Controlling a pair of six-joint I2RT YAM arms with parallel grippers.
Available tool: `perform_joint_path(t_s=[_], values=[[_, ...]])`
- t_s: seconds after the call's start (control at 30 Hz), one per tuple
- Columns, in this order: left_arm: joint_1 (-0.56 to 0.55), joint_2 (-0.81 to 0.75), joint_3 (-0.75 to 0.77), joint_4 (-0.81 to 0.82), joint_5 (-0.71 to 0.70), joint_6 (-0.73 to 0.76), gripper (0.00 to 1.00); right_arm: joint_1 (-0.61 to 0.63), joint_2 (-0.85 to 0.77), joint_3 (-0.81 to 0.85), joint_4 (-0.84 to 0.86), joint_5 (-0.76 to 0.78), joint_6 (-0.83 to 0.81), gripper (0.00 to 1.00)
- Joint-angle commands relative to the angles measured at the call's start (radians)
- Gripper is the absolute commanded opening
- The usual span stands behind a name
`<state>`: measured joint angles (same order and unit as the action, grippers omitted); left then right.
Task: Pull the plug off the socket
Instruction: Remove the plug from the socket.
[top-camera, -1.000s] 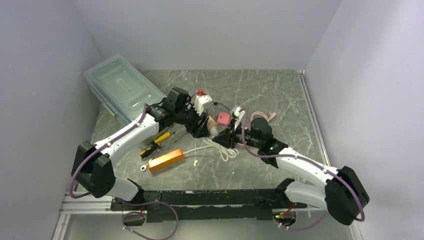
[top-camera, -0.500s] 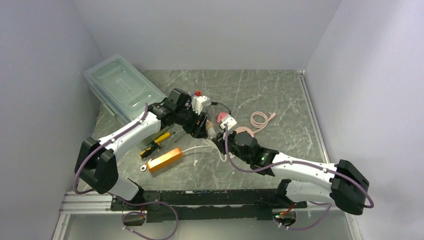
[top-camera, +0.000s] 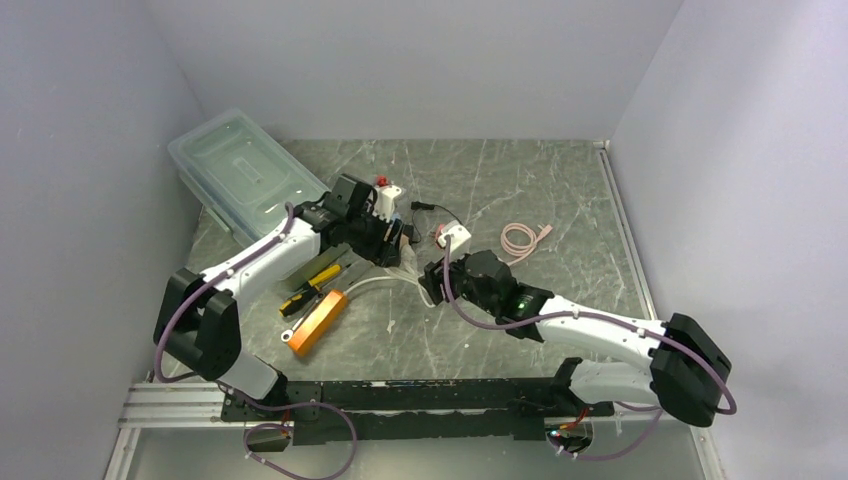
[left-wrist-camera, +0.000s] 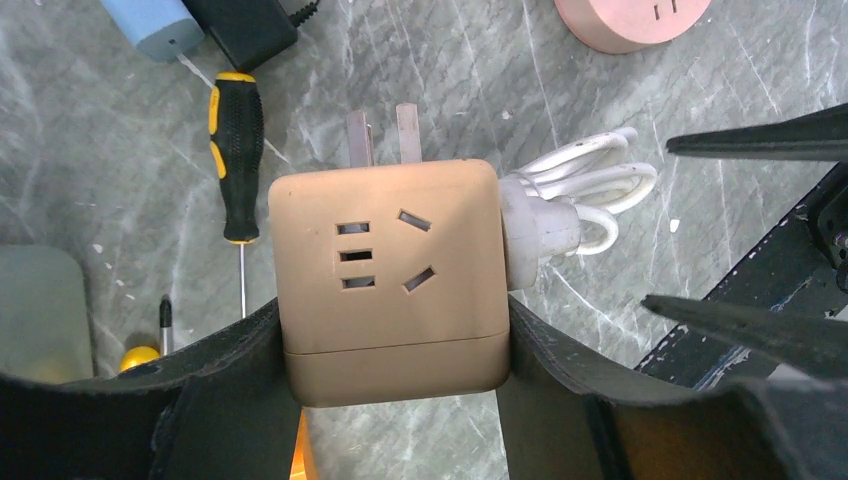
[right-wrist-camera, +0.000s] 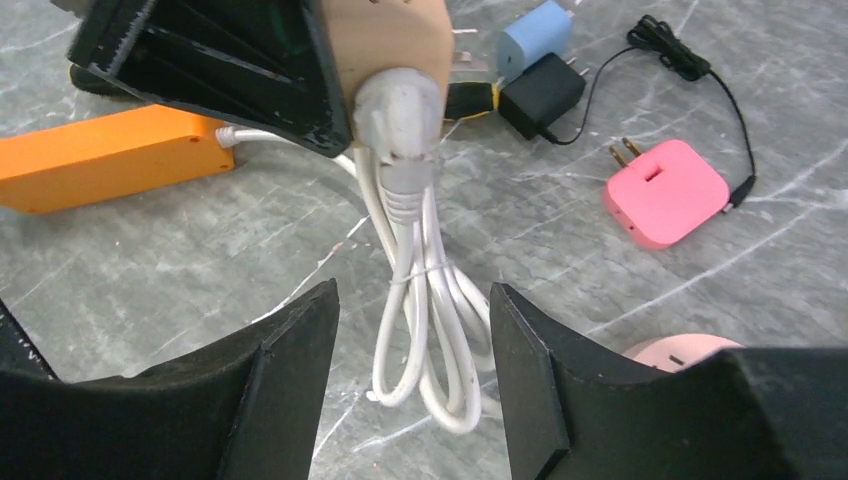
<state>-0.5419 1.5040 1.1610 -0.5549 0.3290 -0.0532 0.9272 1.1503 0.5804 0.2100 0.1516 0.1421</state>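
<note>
Left wrist: left gripper (left-wrist-camera: 392, 325) clamps socket (left-wrist-camera: 385, 255) sides.

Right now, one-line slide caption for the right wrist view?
Open right gripper faces the white plug, seated in the tan socket cube that the left gripper clamps.

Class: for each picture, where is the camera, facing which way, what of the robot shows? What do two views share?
Top external: above, behind the bases, facing down at the grey marbled table; left arm, right arm show.
Left wrist: on left arm, facing down; left pincer clamps the tan cube socket.
Right wrist: on right arm, facing the white plug; open right pincer shows.
Shared: both wrist views show socket, plug.
</note>
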Motion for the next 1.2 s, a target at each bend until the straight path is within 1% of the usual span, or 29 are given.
perform_joint_path(t_s=[0.0,0.03,0.13,0.2,0.4,0.67,0.77,0.93,1.0,1.07,1.1,1.13,1.17], values=[[-0.032,0.014,0.033,0.047,0.033,-0.039,0.0,0.005,0.031,0.054,0.022,-0.058,0.008,0.6],[-0.045,0.017,0.034,0.046,0.024,-0.036,0.0,0.005,0.039,0.06,0.02,-0.059,0.01,0.59],[-0.08,0.026,0.034,0.039,0.001,-0.026,0.0,0.005,0.064,0.077,0.003,-0.05,0.018,0.49],[-0.094,0.032,0.036,0.035,-0.01,-0.021,0.0,0.004,0.076,0.083,-0.005,-0.04,0.022,0.48],[-0.12,0.038,0.034,0.041,-0.006,-0.018,0.0,0.002,0.112,0.1,-0.013,-0.048,0.028,0.46],[-0.124,0.012,0.028,0.05,0.013,0.003,0.0,0.002,0.171,0.128,-0.041,-0.046,0.034,0.44],[-0.127,0.006,0.028,0.047,0.044,0.022,0.0,-0.001,0.17,0.124,-0.03,-0.037,0.043,0.41],[-0.152,0.019,0.04,0.025,0.074,0.041,0.0,-0.019,0.159,0.122,-0.018,-0.046,0.056,0.41],[-0.166,0.021,0.041,0.021,0.085,0.085,0.0,-0.031,0.15,0.113,-0.01,-0.054,0.063,0.41],[-0.173,0.018,0.038,0.023,0.101,0.093,0.0,-0.047,0.139,0.103,-0.001,-0.069,0.072,0.34],[-0.173,0.014,0.037,0.025,0.104,0.094,0.0,-0.056,0.132,0.099,0.001,-0.078,0.075,0.27],[-0.173,0.012,0.036,0.028,0.102,0.095,0.0,-0.063,0.121,0.093,0.004,-0.085,0.078,0.13],[-0.172,0.009,0.037,0.027,0.096,0.097,0.0,-0.069,0.111,0.084,0.01,-0.091,0.08,0.06]])
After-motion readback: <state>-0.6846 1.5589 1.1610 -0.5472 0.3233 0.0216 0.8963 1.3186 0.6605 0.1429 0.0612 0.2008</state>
